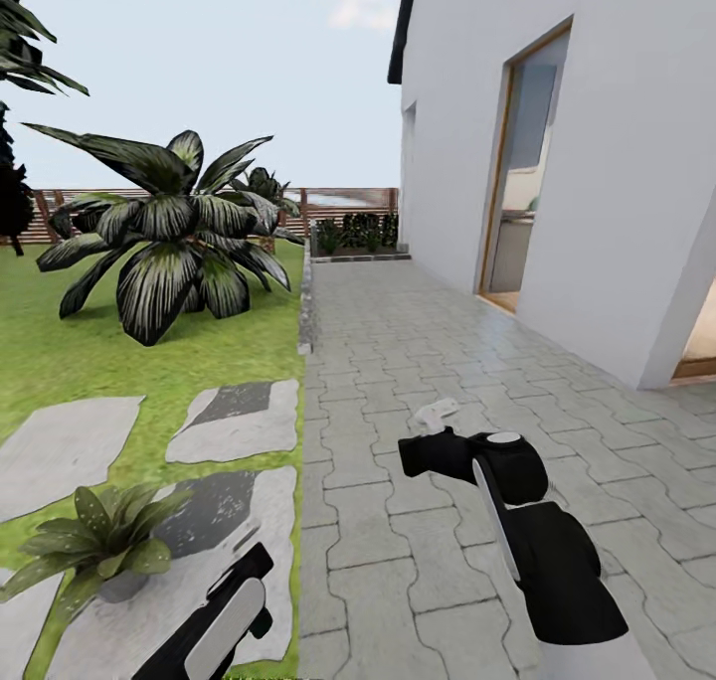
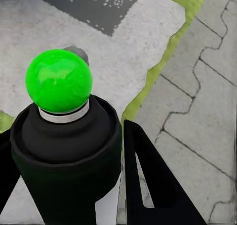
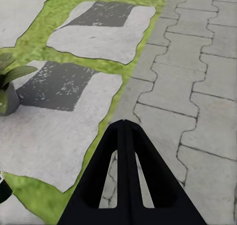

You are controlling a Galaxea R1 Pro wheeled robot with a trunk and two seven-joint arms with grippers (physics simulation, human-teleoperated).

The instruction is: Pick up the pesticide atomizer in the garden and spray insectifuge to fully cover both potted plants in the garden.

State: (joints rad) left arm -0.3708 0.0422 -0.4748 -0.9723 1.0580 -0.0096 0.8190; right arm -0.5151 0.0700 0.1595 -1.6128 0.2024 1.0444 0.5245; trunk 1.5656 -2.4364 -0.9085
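my right gripper (image 3: 123,125) is pinched shut, empty. the small black, green-topped pesticide atomizer (image 1: 438,414) looks light, rigid, slick: clasp its body.

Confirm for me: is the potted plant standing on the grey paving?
No, the potted plant stands on a stepping stone in the lawn.

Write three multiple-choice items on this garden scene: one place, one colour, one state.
1. The small pointed-leaf green plant in a grey pot stands on: A) a flat grey stepping stone; B) the paving; C) the lawn.
2. The glossy ball atop the black cylinder is: A) red; B) green; C) white.
3. The right gripper is: A) wide open; B) shut, empty; C) gripping the pot.
Answers: A, the pot sits on the stone; B, it shows bright green in the left wrist view; B, its fingertips meet with nothing between.
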